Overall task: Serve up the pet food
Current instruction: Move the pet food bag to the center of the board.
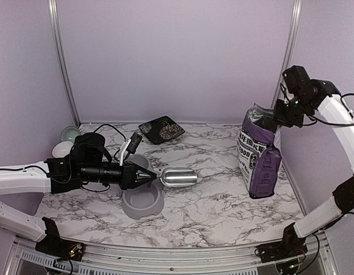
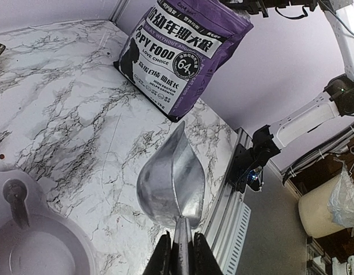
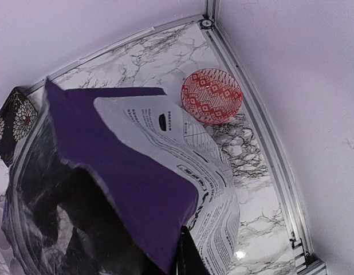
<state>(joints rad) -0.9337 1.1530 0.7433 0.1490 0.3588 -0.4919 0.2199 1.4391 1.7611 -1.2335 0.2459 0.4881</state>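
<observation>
Currently, no pet food can be made out; the inside of the bag [image 1: 260, 157] is dark in the right wrist view; the bag stands upright at the right side of the table [image 1: 211, 212], its top edge pinched in the closed right gripper [image 1: 283, 112]; the left gripper [image 1: 147, 177] is clamped narrowly on the handle of the scoop [image 1: 178, 177], held roughly level by the bowl [image 1: 144, 201], well apart from the bag.

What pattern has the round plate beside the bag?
The plate is red with white diamonds; right wrist view.
</observation>
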